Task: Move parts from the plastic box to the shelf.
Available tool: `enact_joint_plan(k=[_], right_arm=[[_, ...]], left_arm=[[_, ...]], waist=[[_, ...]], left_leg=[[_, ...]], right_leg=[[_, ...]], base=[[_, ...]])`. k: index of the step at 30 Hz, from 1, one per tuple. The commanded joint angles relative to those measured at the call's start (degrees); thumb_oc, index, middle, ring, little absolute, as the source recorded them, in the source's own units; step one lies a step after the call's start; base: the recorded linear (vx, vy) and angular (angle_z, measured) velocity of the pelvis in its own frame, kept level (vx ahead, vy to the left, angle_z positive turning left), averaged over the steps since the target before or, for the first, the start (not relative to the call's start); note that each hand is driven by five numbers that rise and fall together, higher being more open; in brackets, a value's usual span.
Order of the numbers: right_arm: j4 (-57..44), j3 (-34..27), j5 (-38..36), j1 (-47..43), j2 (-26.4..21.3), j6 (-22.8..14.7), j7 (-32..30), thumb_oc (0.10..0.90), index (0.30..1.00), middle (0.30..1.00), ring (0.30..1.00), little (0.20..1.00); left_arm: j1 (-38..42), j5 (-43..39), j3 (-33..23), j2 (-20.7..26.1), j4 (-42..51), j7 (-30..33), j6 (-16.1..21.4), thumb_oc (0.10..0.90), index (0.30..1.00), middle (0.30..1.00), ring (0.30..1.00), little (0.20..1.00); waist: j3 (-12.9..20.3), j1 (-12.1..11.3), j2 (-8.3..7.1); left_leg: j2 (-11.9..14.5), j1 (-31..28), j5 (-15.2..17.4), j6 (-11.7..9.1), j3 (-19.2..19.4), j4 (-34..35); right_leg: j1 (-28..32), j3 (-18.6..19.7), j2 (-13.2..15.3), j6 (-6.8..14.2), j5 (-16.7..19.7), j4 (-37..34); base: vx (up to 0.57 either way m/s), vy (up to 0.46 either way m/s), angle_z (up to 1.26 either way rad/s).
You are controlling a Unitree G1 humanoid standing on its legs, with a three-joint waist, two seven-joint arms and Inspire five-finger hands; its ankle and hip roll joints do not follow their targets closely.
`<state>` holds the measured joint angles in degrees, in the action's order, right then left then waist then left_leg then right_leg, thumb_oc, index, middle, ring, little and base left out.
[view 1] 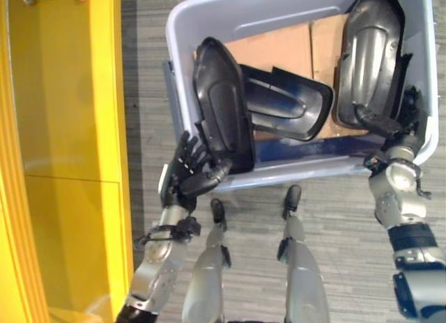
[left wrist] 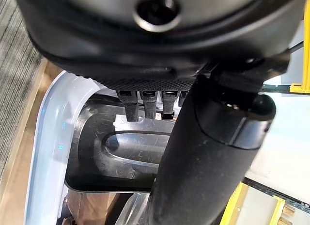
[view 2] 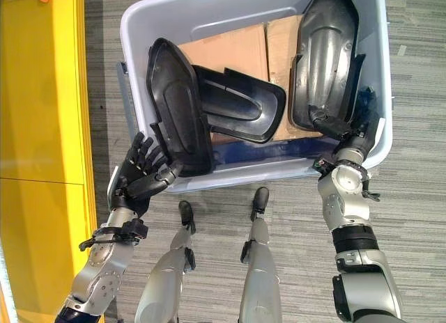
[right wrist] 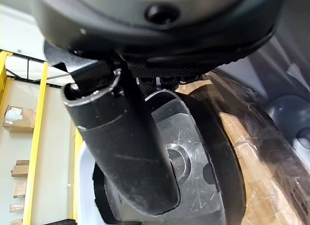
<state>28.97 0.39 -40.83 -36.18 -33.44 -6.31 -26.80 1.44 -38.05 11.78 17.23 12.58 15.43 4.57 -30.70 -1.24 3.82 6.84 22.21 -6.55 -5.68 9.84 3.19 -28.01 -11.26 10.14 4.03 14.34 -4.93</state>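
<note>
A pale blue plastic box (view 1: 313, 171) stands on the floor and holds three black moulded parts on cardboard (view 1: 279, 44). My left hand (view 1: 182, 173) is at the box's near left corner, thumb (left wrist: 203, 162) and fingers open at the lower end of the left black part (view 1: 223, 107), which stands tilted on its edge. My right hand (view 1: 403, 121) is inside the box at the near right, open around the lower end of the right black part (view 1: 369, 51); the right wrist view shows its thumb (right wrist: 126, 157) across that part (right wrist: 193, 157). A third part (view 1: 286, 104) lies flat between them.
A yellow shelf (view 1: 63, 128) runs along the left side, with a strip of grey striped carpet (view 1: 143, 93) between it and the box. The box's near rim lies just ahead of both wrists.
</note>
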Motion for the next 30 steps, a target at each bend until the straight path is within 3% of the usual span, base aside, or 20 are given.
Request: enact_joint_plan(k=[1, 13, 14, 15, 16, 19, 30], right_arm=[[5.54, 3.14, -4.31, -7.31, -0.03, 1.83, 0.94, 0.9, 1.0, 1.0, 1.0, 1.0], [12.05, 6.64, 0.94, -14.71, -2.24, 4.66, -0.44, 0.9, 1.0, 1.0, 1.0, 1.0], [12.25, 7.38, 2.17, -15.03, -2.77, 5.24, -0.13, 0.749, 0.789, 0.789, 0.789, 0.789], [13.63, 8.24, 3.77, -15.57, -3.64, 6.26, 0.32, 0.4, 0.3, 0.3, 0.3, 0.3], [13.76, 8.27, 3.78, -15.77, -3.72, 6.2, 0.41, 0.4, 0.3, 0.3, 0.3, 0.3], [16.35, 10.54, 7.76, -17.37, -5.37, 8.04, 1.07, 0.4, 0.3, 0.3, 0.3, 0.3], [16.96, 10.22, 7.84, -16.35, -3.94, 7.48, 2.05, 0.4, 0.3, 0.3, 0.3, 0.3]], left_arm=[[-2.48, -2.21, -0.45, 4.1, 5.54, 0.53, 3.15, 0.9, 1.0, 1.0, 1.0, 1.0], [-2.28, -2.33, 0.43, 4.65, 6.79, 1.3, 3.77, 0.9, 1.0, 1.0, 1.0, 1.0], [-2.43, -2.15, 0.41, 4.68, 7.03, 1.42, 3.81, 0.9, 1.0, 1.0, 1.0, 1.0], [-2.7, -1.87, 0.45, 4.86, 7.21, 1.37, 3.83, 0.9, 1.0, 1.0, 1.0, 1.0], [-2.64, -1.85, 0.42, 4.82, 7.28, 1.37, 3.86, 0.9, 1.0, 1.0, 1.0, 1.0], [-2.92, -1.25, 0.3, 5.11, 7.75, 1.35, 4.05, 0.9, 1.0, 1.0, 1.0, 1.0], [-1.48, -1.99, 0.07, 4.97, 7.15, 1.61, 4.83, 0.9, 1.0, 1.0, 1.0, 1.0]], waist=[[0.91, -1.81, -1.45], [0.91, -2.42, -1.43], [0.91, -2.47, -1.47], [0.91, -2.64, -1.44], [0.91, -2.55, -1.45], [0.91, -2.69, -1.38], [0.91, -2.4, -1.62]], left_leg=[[0.1, 2.5, 1.03, -0.74, -1.59, -3.68], [-0.18, 9.03, 1.26, -0.38, -2.3, -5.66], [-0.21, 10.0, 1.26, -0.34, -2.41, -5.96], [-0.22, 10.04, 2.69, -0.54, -2.96, -6.17], [-0.28, 11.24, 1.42, -0.19, -2.53, -6.38], [-0.37, 12.05, 3.0, -0.32, -3.26, -6.94], [-0.96, 12.48, 3.35, 0.02, -3.38, -7.13]], right_leg=[[1.16, -0.14, 4.19, 4.86, -10.2, 9.02], [-4.78, 0.32, 4.38, 4.8, -9.9, 10.22], [-5.62, 0.24, 4.32, 4.76, -9.92, 10.43], [-5.69, 0.66, 4.19, 5.16, -11.29, 10.91], [-6.76, 0.24, 4.33, 4.73, -10.05, 10.89], [-7.47, 0.77, 4.22, 5.09, -11.65, 11.81], [-8.33, 1.08, 4.28, 5.05, -11.72, 12.09]], base=[[0.0, 0.0, 0.0], [-0.01, 0.001, 0.03], [0.07, 0.005, 0.02], [0.0, 0.0, 0.0], [0.08, 0.003, 0.01], [0.02, 0.007, 0.06], [0.0, 0.006, 0.01]])
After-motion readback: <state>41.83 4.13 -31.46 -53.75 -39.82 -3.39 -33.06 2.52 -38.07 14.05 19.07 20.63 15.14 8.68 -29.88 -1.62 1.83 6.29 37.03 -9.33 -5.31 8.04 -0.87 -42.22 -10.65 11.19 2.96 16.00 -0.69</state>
